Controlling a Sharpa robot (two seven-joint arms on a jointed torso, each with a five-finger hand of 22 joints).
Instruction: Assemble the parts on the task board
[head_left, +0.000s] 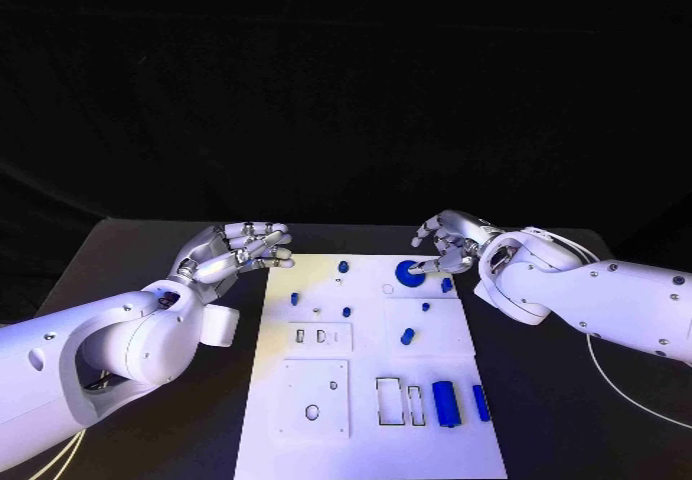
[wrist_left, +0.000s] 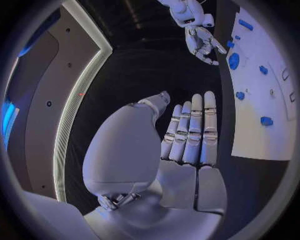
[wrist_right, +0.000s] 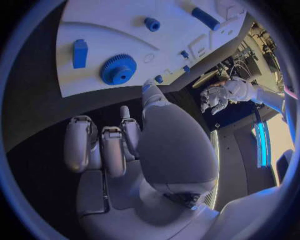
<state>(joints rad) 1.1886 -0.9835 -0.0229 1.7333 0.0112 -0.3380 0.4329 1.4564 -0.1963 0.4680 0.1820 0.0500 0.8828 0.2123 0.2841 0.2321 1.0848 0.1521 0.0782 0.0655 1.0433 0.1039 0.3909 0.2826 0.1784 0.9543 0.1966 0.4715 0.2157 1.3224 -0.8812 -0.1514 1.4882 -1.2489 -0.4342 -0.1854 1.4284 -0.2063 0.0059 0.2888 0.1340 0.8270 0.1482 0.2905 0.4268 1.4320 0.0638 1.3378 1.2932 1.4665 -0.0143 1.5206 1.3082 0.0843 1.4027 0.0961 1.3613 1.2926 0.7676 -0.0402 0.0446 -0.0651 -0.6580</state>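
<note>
So your right hand (head_left: 450, 243) is hovering over the far end of the task board (head_left: 372, 420), right above the blue gear (head_left: 411, 273), fingers curled in loosely but not grasping anything as far as I can tell (the right wrist view shows the gear (wrist_right: 118, 68) lying flat on the board, apart from the fingertips). Your left hand (head_left: 242, 250) sits just off the board's left edge over the desk (head_left: 144, 250), fingers released, stretched out straight and holding nothing. Looks to me like you're at the reach-for-the-gear step, nothing picked up yet. The rest of the parts are scattered on the board: a small blue block (wrist_right: 80, 53) near the gear, a few little blue pegs (head_left: 343, 266) further in, and a blue cylinder (head_left: 446, 403) near the robot's end beside the rectangular slots. Next move, I'd say: bring the right fingers down around the gear's rim, pinch it from both sides, then lift straight up. The toothed edge might slip, so close slowly.
</note>
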